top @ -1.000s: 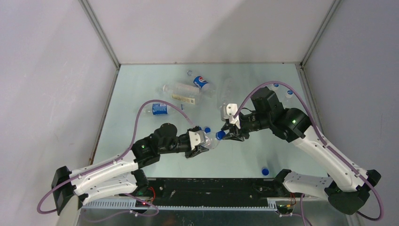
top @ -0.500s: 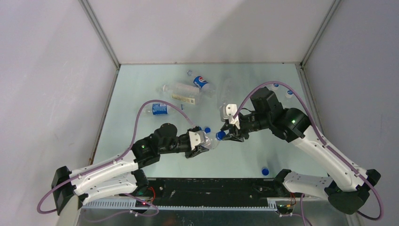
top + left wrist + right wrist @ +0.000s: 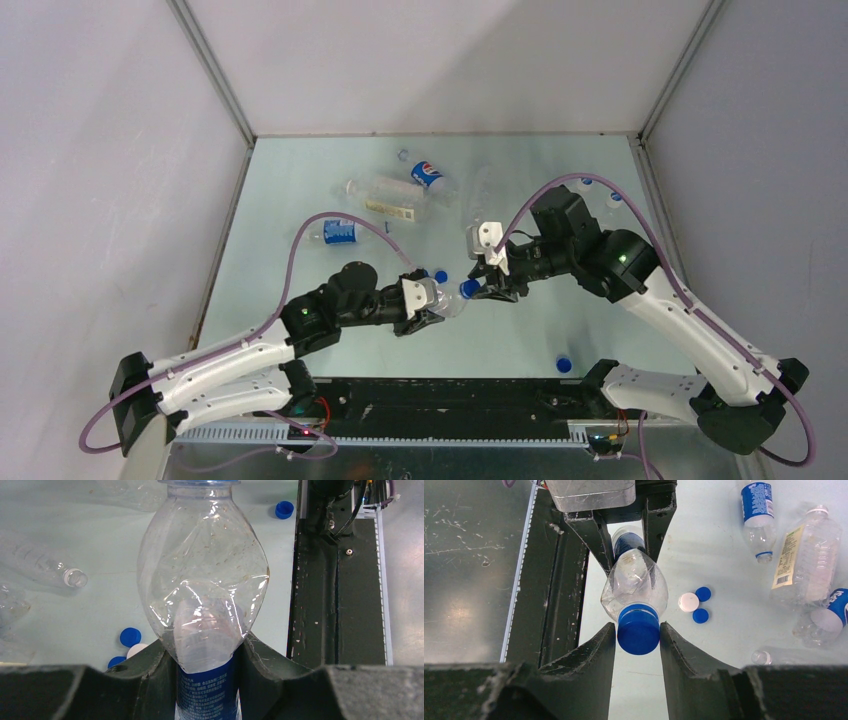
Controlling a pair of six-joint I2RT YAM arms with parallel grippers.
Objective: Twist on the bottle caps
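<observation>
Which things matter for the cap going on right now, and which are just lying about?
In hand:
- clear bottle, gripped by the left gripper
- blue cap at its mouth, pinched by the right gripper

Lying about:
- white cap and two blue caps beside it
- lone blue cap near the arm bases
- spare bottles lying on their sides

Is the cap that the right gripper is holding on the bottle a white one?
No, the cap in the right gripper is blue, seated on the bottle mouth.
</observation>
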